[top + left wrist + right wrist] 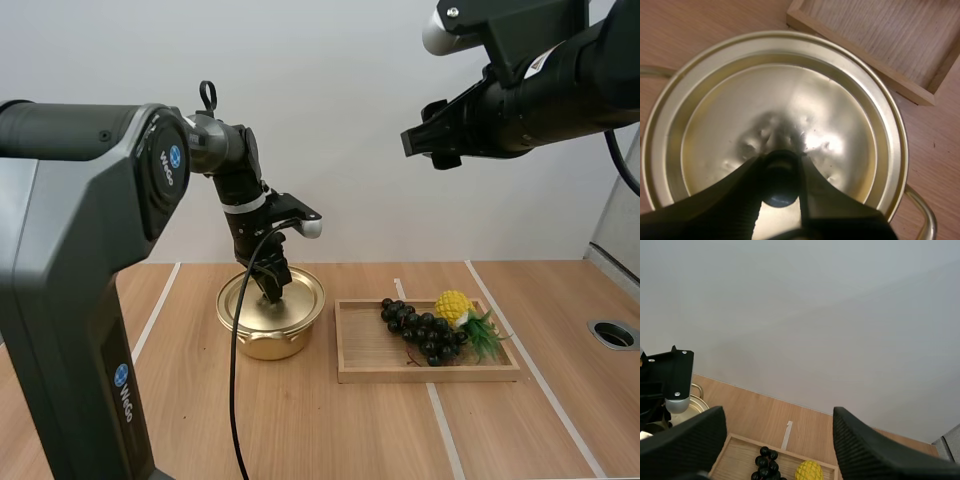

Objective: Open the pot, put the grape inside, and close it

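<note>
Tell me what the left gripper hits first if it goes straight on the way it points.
The left gripper, pointing down with its tips pinching the dark knob, would meet the golden lid first, right around the knob's base. The tips look nearly on it, though that gap is hard to judge.

Lid blocks pot mouth; wooden tray just beside.

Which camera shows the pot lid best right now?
Left wrist view: it looks straight down on the lid, with the left gripper pinching the knob. The high view shows the lid from afar, partly behind that gripper; the right wrist view catches its edge.
</note>
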